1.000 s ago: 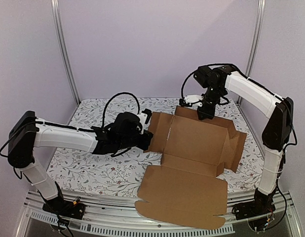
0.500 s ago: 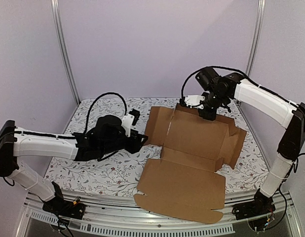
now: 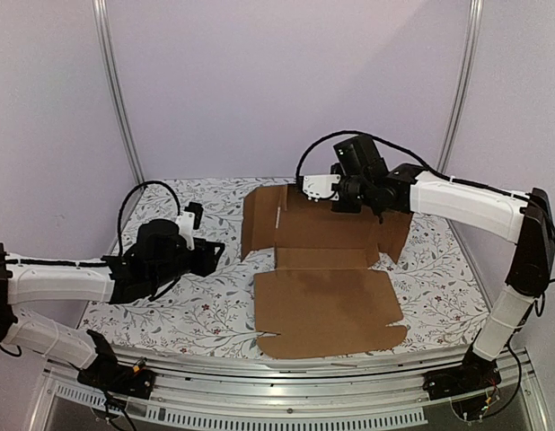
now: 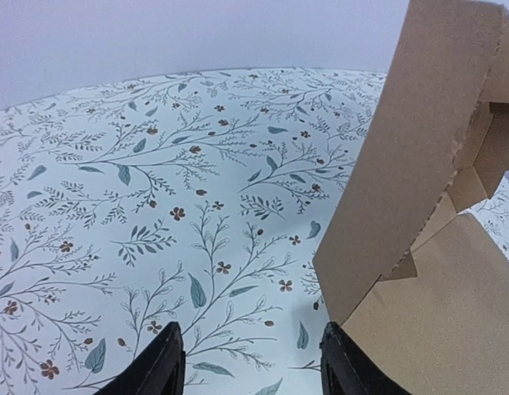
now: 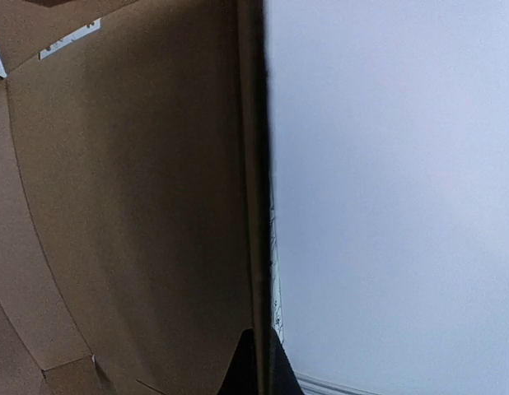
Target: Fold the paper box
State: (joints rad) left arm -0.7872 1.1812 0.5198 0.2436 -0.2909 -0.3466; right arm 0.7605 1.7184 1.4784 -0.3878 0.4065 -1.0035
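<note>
The paper box [image 3: 327,301] is a brown cardboard sheet, its wide front panel flat on the table and its back panel tilted up. A side flap [image 3: 256,222] stands up at the left. My right gripper [image 3: 347,199] is shut on the top edge of the raised back panel; in the right wrist view its tips [image 5: 259,366] pinch the thin cardboard edge [image 5: 253,181]. My left gripper [image 3: 211,250] is open and low over the cloth, left of the box and not touching it. Its wrist view shows the open gripper [image 4: 253,366], with the standing flap [image 4: 419,156] ahead on the right.
A floral cloth [image 3: 183,310] covers the table. Metal posts [image 3: 116,90] stand at the back corners before a plain wall. An aluminium rail [image 3: 286,395] runs along the near edge, and the box's front panel reaches close to it.
My left gripper opened, let go of the left flap and drew back to the left. The right gripper moved left with the back panel, tipping it up, and the whole box shifted back from the near rail.
</note>
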